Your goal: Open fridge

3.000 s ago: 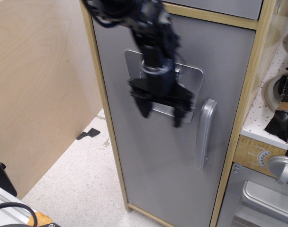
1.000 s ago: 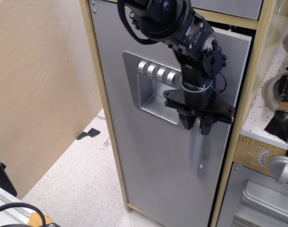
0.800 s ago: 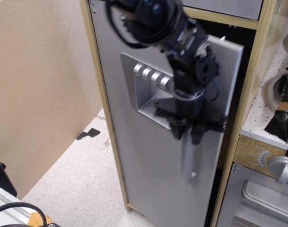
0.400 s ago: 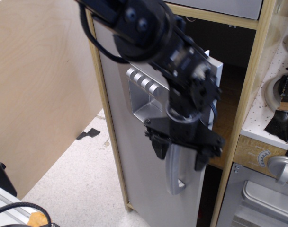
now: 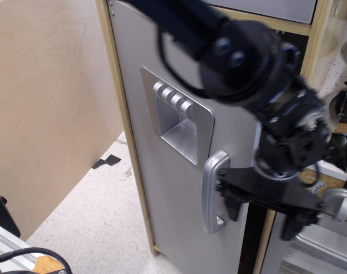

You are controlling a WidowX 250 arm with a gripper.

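The fridge (image 5: pixel 162 188) is a tall pale-wood cabinet, and its grey door stands swung out toward me. The silver dispenser panel (image 5: pixel 176 123) with its row of buttons sits at mid-height on the door. The curved silver bar handle (image 5: pixel 214 193) sits at the door's free edge. My black gripper (image 5: pixel 260 220) hangs just right of the handle, past the door's edge, in front of the dark gap. Its jaws are spread and hold nothing. The left finger (image 5: pixel 233 206) is close beside the handle. My blurred arm hides the fridge's upper right part.
A pale wood board (image 5: pixel 48 114) stands at the left over a speckled floor (image 5: pixel 93 211). To the right is the small grey oven door with a round silver knob (image 5: pixel 342 204), below a white stovetop (image 5: pixel 340 85). Cables lie at the bottom left corner.
The door has swung from shut to well open. My gripper gripped the handle, pulled it out, then let go and moved right and down off it.
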